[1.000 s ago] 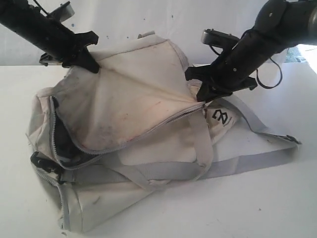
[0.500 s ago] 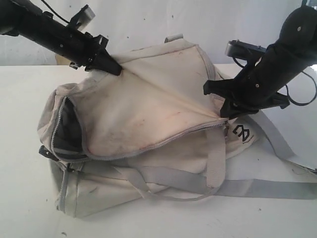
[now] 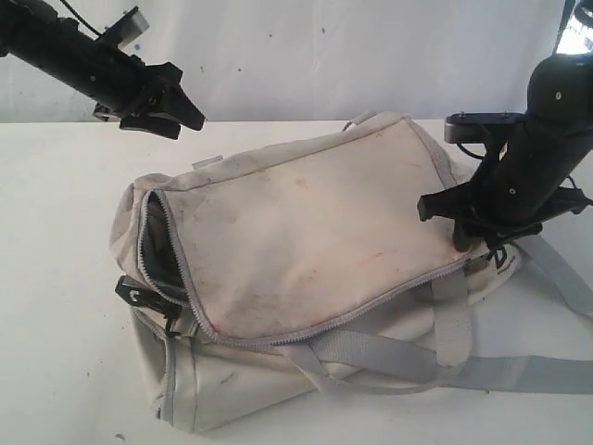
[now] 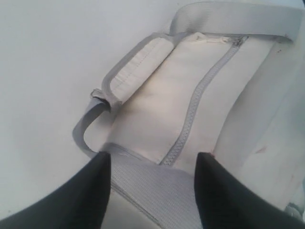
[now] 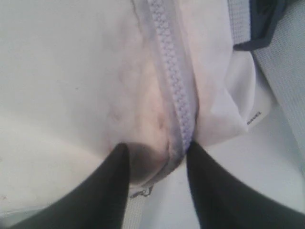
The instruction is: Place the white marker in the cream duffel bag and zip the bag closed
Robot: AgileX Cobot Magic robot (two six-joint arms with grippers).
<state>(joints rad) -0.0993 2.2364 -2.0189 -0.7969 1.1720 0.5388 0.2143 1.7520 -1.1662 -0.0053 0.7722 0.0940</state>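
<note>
While its two dark fingers (image 4: 90, 191) stand well apart with nothing pinched between them, the left hand (image 3: 188, 126) hangs in the air off the rear corner of the cream duffel bag (image 3: 306, 232), clear of the fabric. The right hand (image 3: 443, 225) sits low at the bag's opposite end. Its fingers (image 5: 109, 191) are spread, and the closed end of the grey zipper (image 5: 174, 95) and a bulge of cloth lie loosely in the gap.

The bag lies slack on its side on the white desk (image 3: 56, 371). Its long axis runs from the left hand's end to the right hand's end. The end nearer the left hand is unzipped and gapes to show the dark lining (image 3: 157, 246). From there the zipper runs shut along the bag's near edge.

The cloth is off-white, with smudges and faint reddish marks. A black buckle (image 3: 139, 295) sits below the opening, and light grey straps (image 3: 371, 357) loop out along the bag's near side. One strap trails past the right hand's end.

The white marker shows in no view, so I cannot tell where it lies.

Bare desk surrounds the bag's open end and near side.
</note>
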